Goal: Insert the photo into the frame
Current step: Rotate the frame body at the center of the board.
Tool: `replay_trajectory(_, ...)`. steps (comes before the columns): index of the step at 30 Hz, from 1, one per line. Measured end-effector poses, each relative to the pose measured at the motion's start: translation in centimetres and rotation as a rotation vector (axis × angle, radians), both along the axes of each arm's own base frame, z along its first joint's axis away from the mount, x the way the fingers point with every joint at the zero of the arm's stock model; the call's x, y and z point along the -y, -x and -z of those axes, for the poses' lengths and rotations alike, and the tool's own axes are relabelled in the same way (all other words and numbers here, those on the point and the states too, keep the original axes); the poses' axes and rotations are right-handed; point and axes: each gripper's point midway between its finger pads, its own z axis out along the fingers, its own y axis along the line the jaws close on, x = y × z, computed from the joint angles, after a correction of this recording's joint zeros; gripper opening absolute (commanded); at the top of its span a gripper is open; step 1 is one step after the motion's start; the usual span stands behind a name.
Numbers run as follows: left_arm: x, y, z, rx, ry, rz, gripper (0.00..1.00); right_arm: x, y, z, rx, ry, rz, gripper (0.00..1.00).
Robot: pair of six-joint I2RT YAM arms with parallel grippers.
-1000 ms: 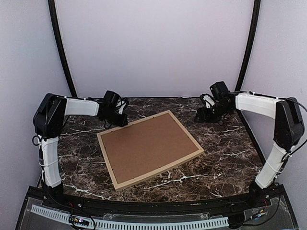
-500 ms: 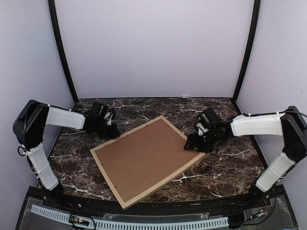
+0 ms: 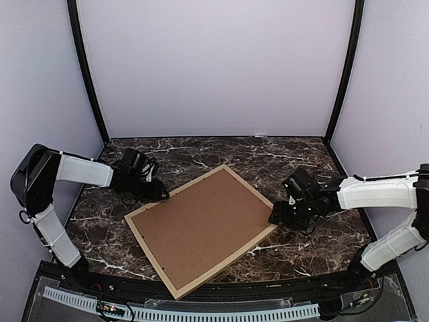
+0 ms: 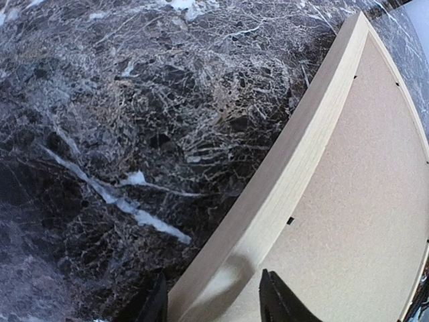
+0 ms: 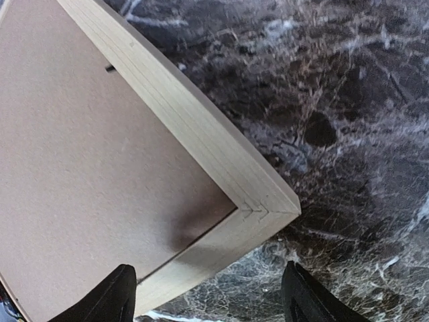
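The frame (image 3: pixel 226 260), thin light wood, lies face down and askew on the marble table, its brown backing board (image 3: pixel 201 225) facing up. The photo is hidden. My left gripper (image 3: pixel 159 193) sits low at the frame's far-left rail. In the left wrist view the rail (image 4: pixel 301 161) runs between the parted jaws (image 4: pixel 213 305), and the fingertips (image 4: pixel 275 302) show no squeeze on it. My right gripper (image 3: pixel 278 216) stands wide open over the frame's right corner (image 5: pixel 268 208), holding nothing; the backing board (image 5: pixel 80 147) fills the left of that view.
The dark marble table (image 3: pixel 315 168) is walled by pale panels at the back and sides, with two black posts (image 3: pixel 87 80) at the back corners. A black rail with a white cable chain (image 3: pixel 221 312) runs along the near edge.
The right arm came down from the back to the frame's edge; the left, already low at the frame, moved nearer. The frame turned and slid toward the near edge. The left jaws parted; the right ones widened.
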Motion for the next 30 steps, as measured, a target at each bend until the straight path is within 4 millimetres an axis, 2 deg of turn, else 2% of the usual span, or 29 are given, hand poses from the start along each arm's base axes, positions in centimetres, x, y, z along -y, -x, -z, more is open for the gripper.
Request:
replay_trajectory(3,0.3,0.1,-0.1,-0.005,0.013,0.011,0.55,0.0,1.2,1.4,-0.039,-0.003,0.0,0.76)
replay_trajectory(6,0.5,0.2,-0.1,-0.008,0.024,0.025,0.58,-0.6,1.5,2.3,-0.062,-0.015,-0.003,0.75)
replay_trajectory(10,0.9,0.3,-0.2,-0.012,0.048,0.047,0.6,-2.2,0.3,2.3,-0.035,-0.05,-0.01,0.75)
replay_trajectory(15,0.8,0.3,-0.1,-0.014,0.054,0.052,0.59,-2.7,-1.0,2.4,-0.049,-0.013,-0.016,0.75)
replay_trajectory(21,0.9,1.5,0.2,-0.015,0.05,0.071,0.51,-2.1,-5.1,2.4,-0.035,0.006,-0.003,0.73)
replay_trajectory(24,2.0,3.3,1.0,-0.038,0.035,0.114,0.48,-1.3,-8.0,2.3,-0.024,0.013,0.002,0.73)
replay_trajectory(30,5.4,7.7,1.0,-0.078,0.03,0.196,0.46,-0.4,-15.1,1.9,0.014,0.057,-0.037,0.73)
